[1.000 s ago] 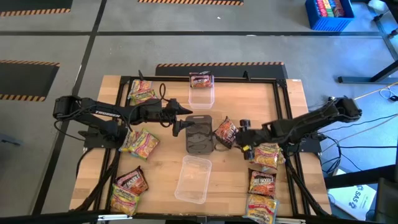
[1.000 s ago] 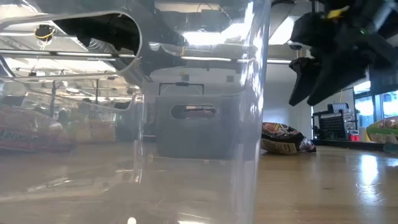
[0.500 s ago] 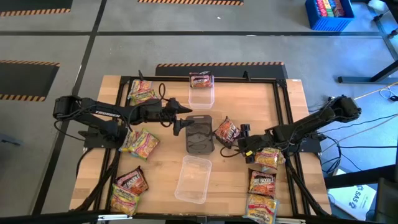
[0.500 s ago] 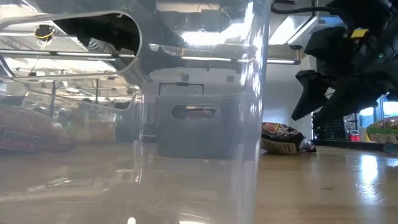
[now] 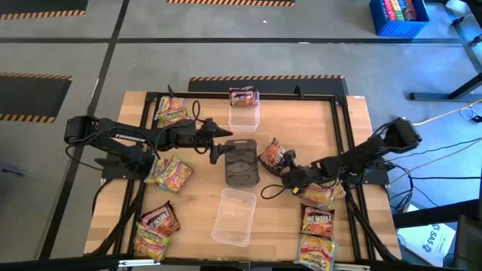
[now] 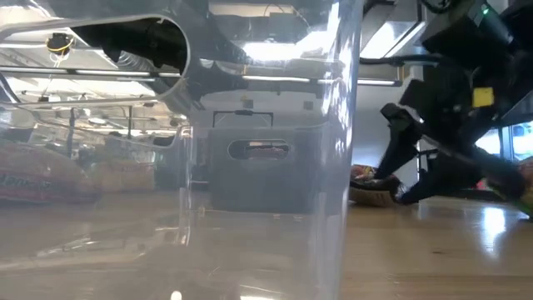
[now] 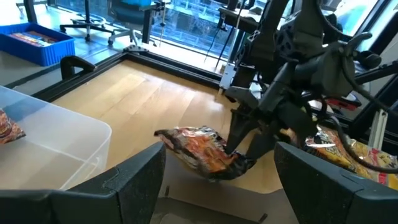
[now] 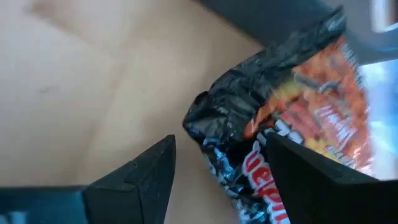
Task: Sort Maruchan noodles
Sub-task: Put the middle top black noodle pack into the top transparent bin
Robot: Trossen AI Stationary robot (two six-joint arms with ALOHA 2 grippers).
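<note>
High view: we locate the dark brown-red noodle packet (image 5: 273, 156) on the bench (image 5: 196, 196), just beside the right edge of the dark grey lid (image 5: 241, 162) at bench centre. The right gripper (image 5: 288, 176) sits low at the packet's near corner. A second ago this gripper stood higher, already close to the dark packet; it has since dropped with little sideways movement. In the right wrist view, the two fingers (image 8: 143, 177) stand partly spread, with the crumpled dark end of the packet (image 8: 280, 130) between them but not yet pinched. We judge that the pick is in its approach phase and that closing on the packet end comes next.

The left wrist view confirms the arrangement: the packet (image 7: 205, 152) lies flat on the wood, with the right gripper (image 7: 245, 146) at its far side.

The left gripper (image 5: 217, 143) hovers wide and empty beside the lid and has not moved. One packet (image 5: 243, 97) already lies in the far clear tray (image 5: 243, 117); the near clear tray (image 5: 232, 217) holds none. The remaining packets lie loose along the left edge (image 5: 170, 173) and the right edge (image 5: 318, 220), so we judge sorting to be at an early stage.
</note>
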